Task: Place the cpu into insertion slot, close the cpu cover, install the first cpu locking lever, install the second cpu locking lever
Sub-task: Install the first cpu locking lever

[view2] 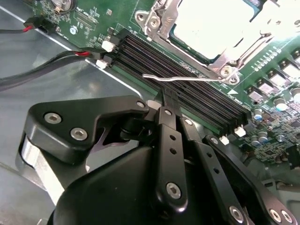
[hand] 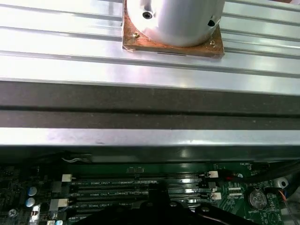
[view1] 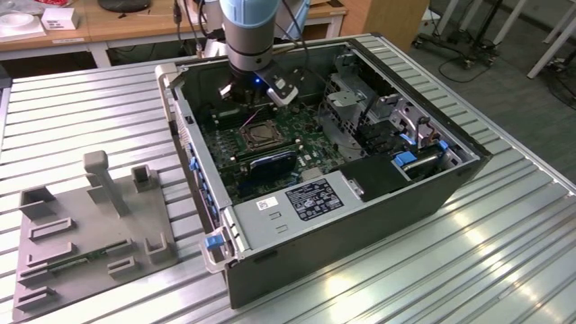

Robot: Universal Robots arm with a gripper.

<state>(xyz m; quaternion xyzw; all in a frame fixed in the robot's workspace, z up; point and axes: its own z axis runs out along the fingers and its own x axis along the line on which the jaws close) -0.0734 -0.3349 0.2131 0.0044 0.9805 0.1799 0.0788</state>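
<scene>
Scanning near to far, exterior view: one grey fixture (view1: 90,229) lower left, one open computer case (view1: 360,223) and one gripper (view1: 256,91) inside it; can't tell its grip. One cpu (view2: 211,23) lies flat in the insertion slot (view1: 258,134), mid-frame, with the cpu cover (view2: 161,26) framing its edges. The second wrist view adds one wire lever (view2: 187,78), its long axis at an angle to the memory slots (view2: 201,101).

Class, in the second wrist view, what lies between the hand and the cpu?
In the second wrist view, a thin silvery locking lever and the long black memory slots lie between the hand and the cpu.
</scene>
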